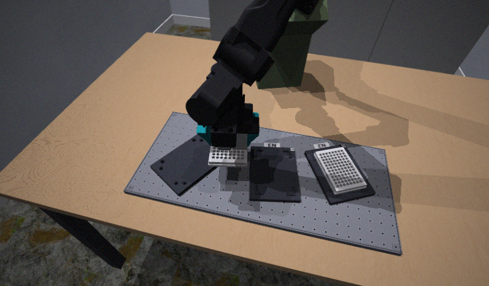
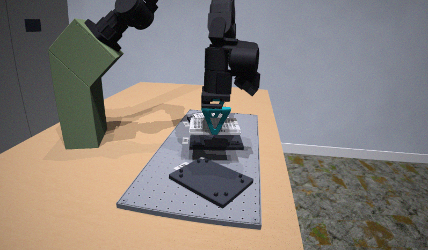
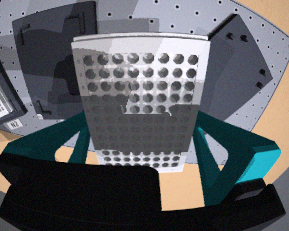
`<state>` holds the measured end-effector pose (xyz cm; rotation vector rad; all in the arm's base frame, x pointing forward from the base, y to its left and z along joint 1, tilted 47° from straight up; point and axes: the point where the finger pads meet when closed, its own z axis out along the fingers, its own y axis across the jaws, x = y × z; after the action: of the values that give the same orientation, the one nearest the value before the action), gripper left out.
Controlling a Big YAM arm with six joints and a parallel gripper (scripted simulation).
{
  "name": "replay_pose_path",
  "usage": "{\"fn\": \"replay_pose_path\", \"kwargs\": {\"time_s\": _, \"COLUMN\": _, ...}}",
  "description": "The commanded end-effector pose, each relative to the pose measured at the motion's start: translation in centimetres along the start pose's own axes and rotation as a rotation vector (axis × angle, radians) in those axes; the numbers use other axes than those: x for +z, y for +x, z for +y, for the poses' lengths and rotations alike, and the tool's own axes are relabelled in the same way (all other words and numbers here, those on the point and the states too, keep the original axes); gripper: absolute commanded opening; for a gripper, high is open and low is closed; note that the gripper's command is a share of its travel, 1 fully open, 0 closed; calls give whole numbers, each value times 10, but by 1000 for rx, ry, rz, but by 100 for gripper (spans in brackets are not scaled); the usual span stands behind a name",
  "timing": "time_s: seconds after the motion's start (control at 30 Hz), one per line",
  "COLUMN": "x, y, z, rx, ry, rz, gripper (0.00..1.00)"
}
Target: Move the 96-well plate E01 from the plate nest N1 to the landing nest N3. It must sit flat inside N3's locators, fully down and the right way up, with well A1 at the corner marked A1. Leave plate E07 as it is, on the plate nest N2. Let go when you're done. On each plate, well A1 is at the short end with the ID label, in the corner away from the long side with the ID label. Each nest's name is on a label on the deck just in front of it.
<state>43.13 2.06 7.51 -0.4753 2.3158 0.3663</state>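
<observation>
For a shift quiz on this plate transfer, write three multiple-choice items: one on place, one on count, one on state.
1. Where is plate E01?
A. seated in nest N1
B. held in the air between nest N1 and nest N3
C. on nest N2

2. How many well plates are in view?
A. one
B. two
C. three

3. What is the end effector doing?
A. open, holding nothing
B. shut on nothing
C. shut on plate E01

Key:
1 B, the top view shows the plate lifted off N1 and short of N3.
2 B, only E01 and plate E07 show.
3 C, the teal fingers clamp the plate's long sides.
</observation>
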Motion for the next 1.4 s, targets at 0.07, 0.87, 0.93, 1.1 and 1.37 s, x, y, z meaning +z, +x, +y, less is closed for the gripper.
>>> {"fn": "replay_pose_path", "kwargs": {"time_s": 0.07, "x": -5, "y": -13, "z": 11, "rx": -4, "ry": 5, "rz": -34, "gripper": 0}}
{"fn": "replay_pose_path", "kwargs": {"time_s": 0.87, "x": -5, "y": -20, "z": 85, "rx": 2, "ry": 0, "rz": -34, "gripper": 0}}
{"fn": "replay_pose_path", "kwargs": {"time_s": 0.93, "x": -6, "y": -23, "z": 91, "rx": 1, "ry": 0, "rz": -37, "gripper": 0}}
{"fn": "replay_pose_path", "kwargs": {"time_s": 1.1, "x": -6, "y": -20, "z": 109, "rx": 6, "ry": -3, "rz": -25, "gripper": 0}}
{"fn": "replay_pose_path", "kwargs": {"time_s": 1.37, "x": -3, "y": -22, "z": 113, "rx": 5, "ry": 3, "rz": -24, "gripper": 0}}
